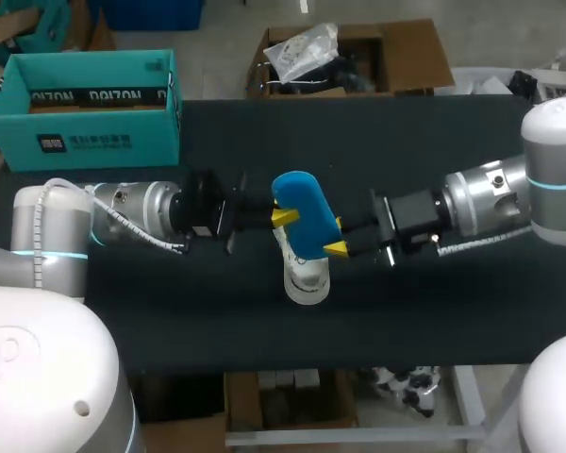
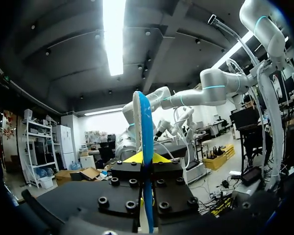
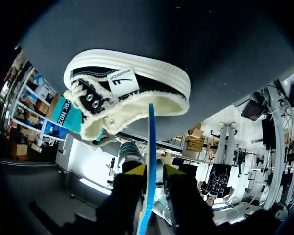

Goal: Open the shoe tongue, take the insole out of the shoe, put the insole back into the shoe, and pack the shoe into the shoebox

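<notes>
A blue insole [image 1: 302, 212] hangs in the air over the middle of the black table [image 1: 434, 311]. My left gripper [image 1: 283, 218] is shut on its far-left edge; in the left wrist view the insole [image 2: 144, 122] stands edge-on between that gripper's [image 2: 146, 157] fingers. My right gripper [image 1: 336, 249] is at the insole's near-right edge. In the right wrist view the insole [image 3: 151, 132] runs between the gripper's [image 3: 154, 170] fingers with a small gap on one side, so it is open. The white and black shoe [image 1: 305, 278] lies on the table under the insole, its opening [image 3: 127, 93] facing the right gripper.
A teal shoebox [image 1: 85, 109] stands open at the table's far left corner. The two arms come in low from both sides and meet over the middle.
</notes>
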Motion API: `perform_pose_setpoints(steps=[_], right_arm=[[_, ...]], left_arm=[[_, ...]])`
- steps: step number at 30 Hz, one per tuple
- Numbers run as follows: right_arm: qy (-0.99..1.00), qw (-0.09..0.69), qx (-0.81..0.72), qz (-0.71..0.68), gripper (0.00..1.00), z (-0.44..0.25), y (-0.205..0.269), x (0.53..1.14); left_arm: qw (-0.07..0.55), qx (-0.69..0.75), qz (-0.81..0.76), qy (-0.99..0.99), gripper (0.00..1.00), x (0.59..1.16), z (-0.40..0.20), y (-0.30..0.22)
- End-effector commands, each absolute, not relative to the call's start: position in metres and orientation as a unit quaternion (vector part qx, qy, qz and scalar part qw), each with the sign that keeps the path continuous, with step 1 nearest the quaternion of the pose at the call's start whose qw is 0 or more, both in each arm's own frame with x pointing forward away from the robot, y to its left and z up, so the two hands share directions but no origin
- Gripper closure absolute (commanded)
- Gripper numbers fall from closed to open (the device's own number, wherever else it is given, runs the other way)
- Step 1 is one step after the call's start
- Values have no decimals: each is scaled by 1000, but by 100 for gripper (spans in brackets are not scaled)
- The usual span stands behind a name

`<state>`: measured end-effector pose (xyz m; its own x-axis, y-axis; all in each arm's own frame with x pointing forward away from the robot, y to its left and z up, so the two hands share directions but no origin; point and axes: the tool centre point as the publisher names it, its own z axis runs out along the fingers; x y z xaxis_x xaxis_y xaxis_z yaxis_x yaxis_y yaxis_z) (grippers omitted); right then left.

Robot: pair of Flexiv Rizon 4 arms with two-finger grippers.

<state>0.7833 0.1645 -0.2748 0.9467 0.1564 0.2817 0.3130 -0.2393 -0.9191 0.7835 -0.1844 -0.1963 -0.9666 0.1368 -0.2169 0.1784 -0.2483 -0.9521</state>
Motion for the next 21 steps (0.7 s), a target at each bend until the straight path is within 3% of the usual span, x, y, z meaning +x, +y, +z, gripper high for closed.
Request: perform_pose_setpoints(steps=[1, 6, 7, 8, 9, 21], right_arm=[[-152, 603, -781, -63, 100, -278, 163, 785], [-157, 601, -781, -67, 100, -277, 161, 782], [-159, 601, -780, -67, 100, -277, 160, 781], [-163, 603, -778, -68, 100, -277, 159, 780], [-164, 603, -777, -68, 100, -277, 159, 778], [-221, 620, -751, -49, 100, -264, 153, 749]], left_arm=[[13, 129, -786, 605, 100, 784, -203, -188], [-5, 126, -781, 612, 100, 785, -204, -185], [-9, 128, -778, 615, 81, 786, -204, -182], [-15, 130, -776, 617, 51, 788, -203, -179], [-16, 131, -775, 618, 0, 789, -202, -176], [-81, 175, -669, 718, 0, 807, -199, -144]])
